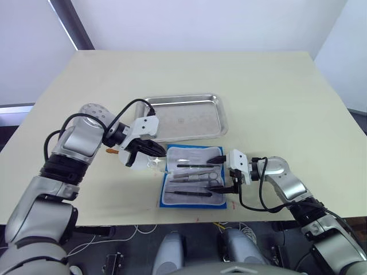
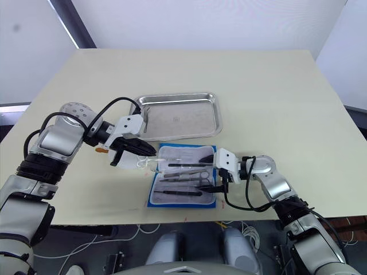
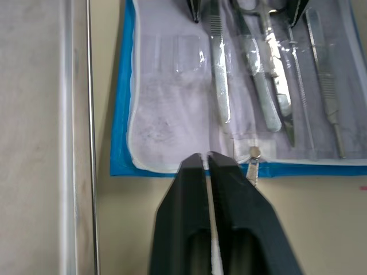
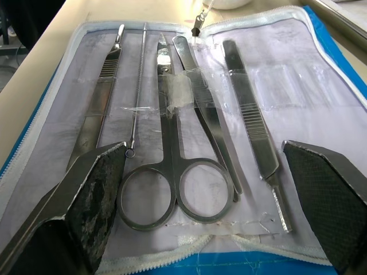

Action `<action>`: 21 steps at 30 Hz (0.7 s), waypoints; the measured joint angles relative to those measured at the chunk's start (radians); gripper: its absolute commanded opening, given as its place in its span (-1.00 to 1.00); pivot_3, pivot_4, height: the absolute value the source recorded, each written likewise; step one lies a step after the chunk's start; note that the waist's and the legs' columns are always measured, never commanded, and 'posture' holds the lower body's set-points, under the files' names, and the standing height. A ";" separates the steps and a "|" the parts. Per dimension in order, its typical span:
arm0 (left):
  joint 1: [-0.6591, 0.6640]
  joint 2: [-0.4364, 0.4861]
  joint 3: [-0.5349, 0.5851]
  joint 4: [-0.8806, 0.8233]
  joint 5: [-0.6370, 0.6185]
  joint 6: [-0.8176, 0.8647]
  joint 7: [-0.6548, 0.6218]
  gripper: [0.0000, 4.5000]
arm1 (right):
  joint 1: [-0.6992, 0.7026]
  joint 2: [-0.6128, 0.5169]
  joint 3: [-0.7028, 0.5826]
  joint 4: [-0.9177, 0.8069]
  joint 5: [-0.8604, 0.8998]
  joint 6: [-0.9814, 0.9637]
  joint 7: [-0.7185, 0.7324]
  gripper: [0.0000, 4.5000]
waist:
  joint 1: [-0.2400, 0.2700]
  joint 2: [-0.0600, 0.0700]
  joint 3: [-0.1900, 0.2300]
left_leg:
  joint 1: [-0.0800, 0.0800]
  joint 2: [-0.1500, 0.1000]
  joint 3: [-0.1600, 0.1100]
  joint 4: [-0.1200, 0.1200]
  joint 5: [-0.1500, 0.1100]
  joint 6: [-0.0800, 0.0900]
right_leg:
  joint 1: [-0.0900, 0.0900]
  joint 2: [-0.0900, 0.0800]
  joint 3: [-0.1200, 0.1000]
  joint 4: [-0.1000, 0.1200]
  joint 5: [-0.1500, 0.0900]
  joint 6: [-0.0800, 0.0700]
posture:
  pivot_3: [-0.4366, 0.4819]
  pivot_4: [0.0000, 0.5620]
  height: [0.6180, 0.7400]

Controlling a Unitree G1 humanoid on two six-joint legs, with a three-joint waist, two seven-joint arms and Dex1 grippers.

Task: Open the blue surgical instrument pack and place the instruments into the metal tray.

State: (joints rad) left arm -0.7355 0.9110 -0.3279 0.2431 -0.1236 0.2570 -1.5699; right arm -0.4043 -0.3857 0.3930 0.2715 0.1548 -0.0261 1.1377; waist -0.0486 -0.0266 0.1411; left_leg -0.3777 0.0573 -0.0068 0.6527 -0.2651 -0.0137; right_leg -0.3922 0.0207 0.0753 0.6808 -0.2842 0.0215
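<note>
Left eye view shows us the flat blue fabric instrument pack (image 1: 192, 184) already open near the shiny, nearly empty steel tray (image 1: 186, 117), slim silver instruments (image 4: 189, 120) still inside, right claw (image 1: 229, 172) wide, left claw (image 1: 156, 151) pinched closed.

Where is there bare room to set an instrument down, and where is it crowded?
The metal tray is mostly bare inside its rim. The table is free beyond the tray and to its right. It is crowded at the open blue surgical instrument pack, flanked by the left claw and right claw.

Beige table (image 1: 275, 97), white walls (image 1: 200, 23), cables (floor, below) (image 1: 132, 235)
</note>
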 measured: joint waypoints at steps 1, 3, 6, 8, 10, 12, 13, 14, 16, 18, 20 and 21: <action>0.009 0.017 0.000 -0.015 -0.011 0.005 0.000 -0.98 | 0.000 0.001 0.000 0.000 0.000 0.000 -0.001 1.00 | 0.000 0.000 0.000 | 0.000 0.000 0.000 0.000 0.000 0.000 | 0.000 0.000 0.000 0.000 0.000 0.000 | -0.05 -0.47 1.00; 0.019 0.035 0.000 -0.027 -0.021 0.012 0.000 -0.98 | 0.000 0.001 0.000 0.000 0.000 0.000 -0.001 1.00 | -0.001 0.000 0.000 | 0.000 0.000 0.000 0.000 0.000 0.000 | 0.000 0.000 0.000 0.000 0.000 0.000 | -0.05 -0.47 1.00; 0.033 0.069 0.004 -0.041 -0.039 0.031 -0.001 -0.98 | 0.001 0.001 0.000 0.000 0.000 0.000 -0.002 1.00 | 0.000 0.000 0.000 | 0.000 0.000 0.000 0.000 0.000 0.000 | 0.000 0.000 0.000 0.000 -0.001 0.002 | -0.05 -0.47 1.00; 0.035 0.071 0.008 -0.049 -0.041 0.041 -0.001 -0.98 | 0.002 0.001 0.000 0.000 0.000 0.000 -0.002 1.00 | 0.000 0.000 0.000 | 0.000 0.000 0.000 0.000 0.000 0.000 | 0.000 0.000 0.000 0.000 -0.002 0.003 | -0.05 -0.47 1.00; 0.058 0.071 0.025 -0.066 -0.059 0.042 0.000 -0.98 | 0.001 0.002 0.000 0.000 0.000 0.000 -0.002 1.00 | 0.000 0.000 0.000 | 0.000 0.000 0.000 0.000 0.000 0.000 | 0.000 0.000 0.000 0.000 -0.002 0.003 | -0.05 -0.47 1.00; 0.074 0.071 0.040 -0.074 -0.070 0.042 0.000 -0.98 | 0.001 0.002 0.000 0.000 0.000 0.000 -0.002 1.00 | 0.000 0.000 0.000 | 0.000 0.000 0.000 0.000 0.000 0.000 | 0.000 0.000 0.000 0.000 -0.002 0.003 | -0.05 -0.47 1.00; 0.079 0.071 0.048 -0.074 -0.078 0.041 0.000 -0.98 | 0.001 0.002 0.000 0.000 0.000 0.000 -0.002 1.00 | 0.000 0.000 0.000 | 0.000 0.000 0.000 0.000 0.000 0.000 | 0.000 0.000 0.000 0.000 -0.002 0.003 | -0.05 -0.47 1.00; 0.082 0.069 0.056 -0.074 -0.084 0.038 0.000 -0.98 | 0.001 0.002 0.000 0.000 0.000 0.000 -0.003 1.00 | 0.000 0.000 0.000 | 0.000 0.000 0.000 0.000 0.000 0.000 | 0.000 0.000 0.000 0.000 -0.002 0.003 | -0.05 -0.47 1.00; 0.090 0.052 0.085 -0.072 -0.117 0.009 0.000 -0.98 | 0.001 0.002 0.000 0.000 0.000 0.000 -0.003 1.00 | 0.000 0.000 0.000 | 0.000 0.000 0.000 0.000 0.000 0.000 | 0.000 0.000 0.000 0.000 -0.002 0.003 | -0.05 -0.47 1.00; 0.093 0.039 0.092 -0.059 -0.139 -0.024 0.000 -0.98 | 0.001 0.002 0.000 0.000 0.000 0.000 -0.003 1.00 | 0.000 0.000 0.000 | 0.000 0.000 0.001 0.000 0.000 0.000 | 0.000 0.000 0.000 0.000 -0.002 0.003 | -0.05 -0.47 1.00; 0.101 0.028 0.100 -0.014 -0.158 -0.064 0.000 -0.98 | 0.001 0.003 0.000 0.000 0.000 0.000 -0.004 1.00 | 0.000 0.000 0.000 | 0.001 0.000 0.001 0.000 0.000 0.000 | 0.000 0.000 0.001 0.000 -0.002 0.002 | -0.05 -0.47 1.00; 0.107 0.023 0.103 0.004 -0.165 -0.075 0.000 -0.98 | 0.002 0.003 0.000 0.000 0.000 0.000 -0.004 1.00 | -0.001 0.000 0.000 | 0.001 0.000 0.001 0.000 0.000 0.000 | 0.000 0.000 0.001 0.000 -0.002 0.002 | -0.05 -0.47 1.00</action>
State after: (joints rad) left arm -0.6288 0.9336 -0.2246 0.2470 -0.2885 0.1818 -1.5704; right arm -0.4028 -0.3824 0.3929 0.2718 0.1546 -0.0262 1.1341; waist -0.0491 -0.0266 0.1410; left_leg -0.3772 0.0575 -0.0061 0.6527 -0.2651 -0.0137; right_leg -0.3923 0.0210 0.0759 0.6812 -0.2858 0.0240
